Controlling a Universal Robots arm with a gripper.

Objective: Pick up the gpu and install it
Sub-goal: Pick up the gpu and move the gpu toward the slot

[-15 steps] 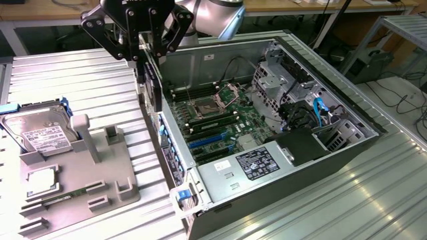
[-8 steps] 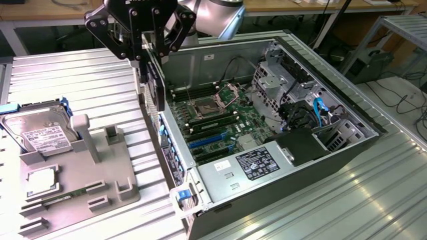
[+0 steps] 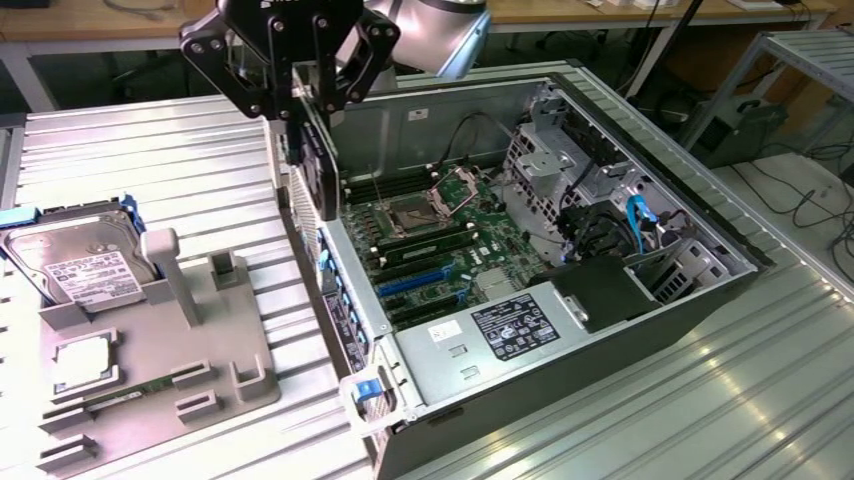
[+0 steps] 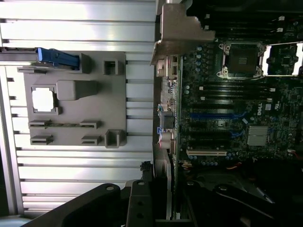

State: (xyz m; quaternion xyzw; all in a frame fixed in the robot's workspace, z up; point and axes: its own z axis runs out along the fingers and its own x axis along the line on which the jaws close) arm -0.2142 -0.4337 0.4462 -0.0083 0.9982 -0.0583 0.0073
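- Now we have the gripper (image 3: 304,105) clamped partway shut on the gpu (image 3: 310,160), which hangs edge-down beneath it.
- The gpu hovers above the open computer case (image 3: 694,215), over its wall on the exterior view's left, beside the motherboard (image 3: 427,235).
- We judge this the carrying stage; seating calls for squaring the gpu's edge with an expansion slot (image 3: 416,283).

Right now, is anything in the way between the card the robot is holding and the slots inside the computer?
Nothing visible. The gpu hangs edge-on, jaws closed on it, over the open case's side wall. The blue slots on the motherboard below lie bare, with no cable across them.
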